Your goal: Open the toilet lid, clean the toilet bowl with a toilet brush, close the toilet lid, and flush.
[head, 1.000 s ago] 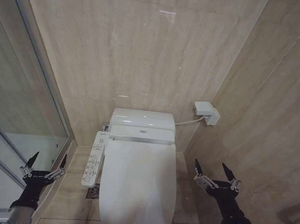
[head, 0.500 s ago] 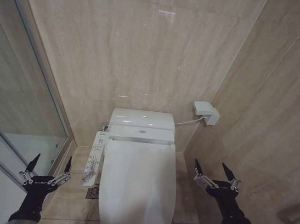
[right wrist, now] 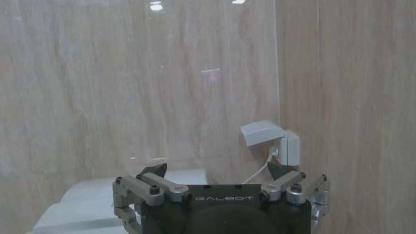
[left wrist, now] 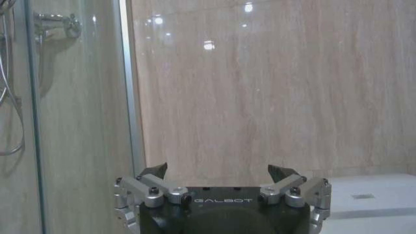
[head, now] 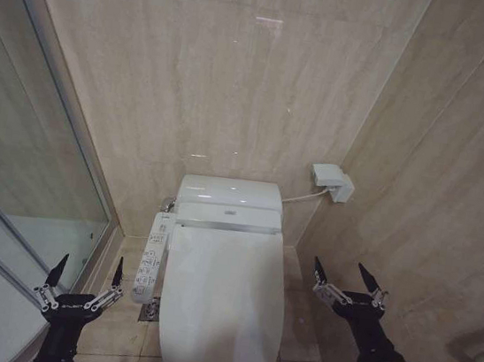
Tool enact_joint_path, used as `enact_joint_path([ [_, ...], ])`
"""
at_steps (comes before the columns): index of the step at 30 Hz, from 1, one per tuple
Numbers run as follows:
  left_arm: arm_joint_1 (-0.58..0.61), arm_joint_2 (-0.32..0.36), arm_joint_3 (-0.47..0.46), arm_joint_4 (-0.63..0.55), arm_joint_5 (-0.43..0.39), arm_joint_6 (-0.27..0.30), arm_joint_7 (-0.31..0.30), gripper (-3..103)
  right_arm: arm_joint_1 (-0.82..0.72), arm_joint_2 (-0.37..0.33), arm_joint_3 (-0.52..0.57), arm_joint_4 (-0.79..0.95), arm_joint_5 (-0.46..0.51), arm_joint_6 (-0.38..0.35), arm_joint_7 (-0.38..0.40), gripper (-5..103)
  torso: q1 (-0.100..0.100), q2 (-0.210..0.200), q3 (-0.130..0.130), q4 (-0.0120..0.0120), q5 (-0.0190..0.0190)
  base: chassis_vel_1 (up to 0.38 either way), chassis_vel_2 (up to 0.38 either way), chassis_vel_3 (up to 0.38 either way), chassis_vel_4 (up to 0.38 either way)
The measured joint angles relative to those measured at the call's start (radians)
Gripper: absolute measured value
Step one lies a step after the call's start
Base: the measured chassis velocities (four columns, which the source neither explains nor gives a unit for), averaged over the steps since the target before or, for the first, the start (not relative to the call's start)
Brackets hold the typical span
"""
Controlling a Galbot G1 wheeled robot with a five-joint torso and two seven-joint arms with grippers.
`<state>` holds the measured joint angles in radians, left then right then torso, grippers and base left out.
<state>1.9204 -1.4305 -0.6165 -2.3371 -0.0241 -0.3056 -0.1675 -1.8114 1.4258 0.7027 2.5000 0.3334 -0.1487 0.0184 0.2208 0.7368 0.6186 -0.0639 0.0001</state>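
Note:
The toilet lid (head: pixel 221 303) is a glossy white oval lying flat and shut over the toilet bowl, which is hidden beneath it. My left gripper (head: pixel 87 270) hangs open low at the left, just beside the toilet's side control panel (head: pixel 152 257), with nothing between its fingers. My right gripper (head: pixel 346 275) stands open to the right of the lid, near the side wall, also holding nothing. In the left wrist view my left gripper (left wrist: pixel 221 171) faces the back wall with the toilet's rear housing (left wrist: pixel 370 195) at one edge. The toilet brush is out of view.
A glass shower partition (head: pixel 20 170) with a metal frame runs along the left. A white wall box (head: pixel 331 181) with a cable sits right of the toilet's rear housing (head: pixel 228 202). Tiled walls close in behind and on the right. A floor drain (head: pixel 150 310) lies beside the bowl's base.
My left gripper has moved right and a little higher, from the shower frame toward the toilet's control panel. The right gripper and the lid have stayed put.

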Motion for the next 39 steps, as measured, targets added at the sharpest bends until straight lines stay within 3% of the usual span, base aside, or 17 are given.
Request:
enact_joint_path([
  [10,0.043,-0.017,0.056,-0.046,0.048,0.005,-0.033,100,0.0,0.0,0.0,0.0,0.0,0.0,0.0,100,0.0,0.0,0.0,0.0,-0.0001,0.0,0.0,0.0,0.0],
  [19,0.092,-0.013,0.034,-0.104,0.067,0.032,-0.042,100,0.0,0.0,0.0,0.0,0.0,0.0,0.0,100,0.0,0.0,0.0,0.0,-0.0002,0.0,0.0,0.0,0.0],
  [39,0.134,-0.002,0.006,-0.165,0.045,0.118,0.001,100,0.0,0.0,0.0,0.0,0.0,0.0,0.0,100,0.0,0.0,0.0,-0.0001,-0.0002,0.0,0.0,0.0,0.0],
])
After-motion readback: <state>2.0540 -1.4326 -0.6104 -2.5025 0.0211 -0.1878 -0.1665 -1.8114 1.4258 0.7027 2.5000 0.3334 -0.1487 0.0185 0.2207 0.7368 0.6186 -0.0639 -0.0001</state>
